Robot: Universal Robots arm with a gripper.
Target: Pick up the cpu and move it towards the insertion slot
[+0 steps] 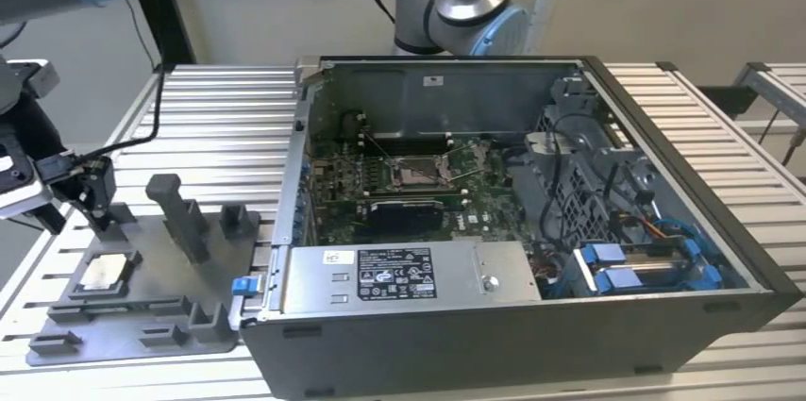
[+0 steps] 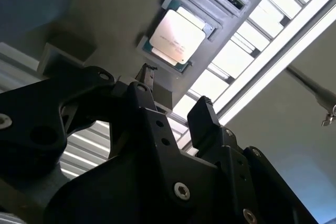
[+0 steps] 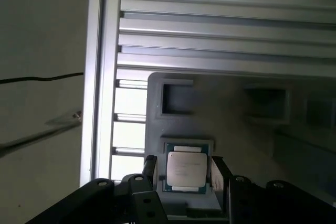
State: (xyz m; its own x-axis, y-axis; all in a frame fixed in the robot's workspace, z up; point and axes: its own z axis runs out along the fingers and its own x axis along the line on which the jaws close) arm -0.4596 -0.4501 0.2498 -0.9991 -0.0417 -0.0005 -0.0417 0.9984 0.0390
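The cpu [image 1: 105, 272], a flat square chip with a pale silvery top, lies in a recess of the grey fixture tray [image 1: 139, 325] at the exterior view's left. My gripper [image 1: 75, 212] hangs a little above and behind it, open and holding nothing. In the first wrist view the cpu [image 3: 186, 169] shows between the two black fingertips [image 3: 149, 167], with my gripper [image 3: 185, 174] straddling it from above. In the second wrist view the cpu [image 2: 177, 36] lies beyond my gripper [image 2: 176, 100]. The insertion slot [image 1: 413, 173], a silver-framed socket, sits on the green board inside the open computer case.
The computer case [image 1: 504, 325] stands open-topped on the slatted metal table [image 1: 214, 99], with a power supply, cables and blue drive clips inside. Tall grey posts [image 1: 176, 217] rise from the fixture tray between the cpu and the case. The table's edge runs close beside the tray.
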